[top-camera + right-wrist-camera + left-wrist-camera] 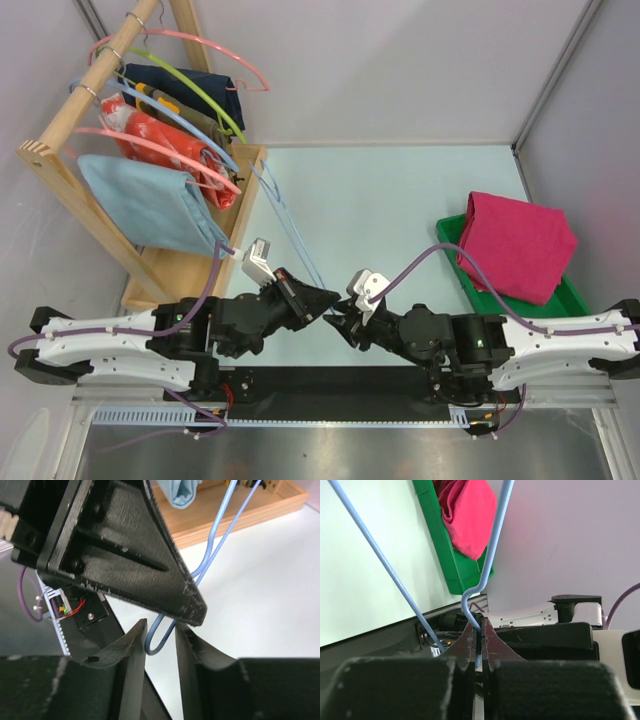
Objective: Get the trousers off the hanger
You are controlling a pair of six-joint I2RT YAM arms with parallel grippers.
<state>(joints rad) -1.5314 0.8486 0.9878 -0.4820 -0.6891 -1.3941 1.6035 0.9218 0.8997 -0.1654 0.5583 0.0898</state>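
Note:
The magenta-pink trousers (515, 245) lie bundled on the green tray (572, 297) at the right, off the hanger. They also show in the left wrist view (467, 515) on the tray (445, 555). The bare light-blue wire hanger (290, 225) slants from the rack base to my two grippers, held up above the table. My left gripper (327, 299) is shut on its wire (492, 545) near a bend. My right gripper (342, 322) is open just beside it. In the right wrist view the hanger's curved end (159, 642) sits between my open right gripper's (160, 630) fingers, under the left gripper's finger (150, 570).
A wooden rack (60, 140) stands at the far left, its base (175, 270) on the table. It carries pink hangers (190, 40), a lime-green hanger (200, 90), a pale blue cloth (145, 205), a red-orange patterned cloth (160, 140) and a dark cloth (205, 90).

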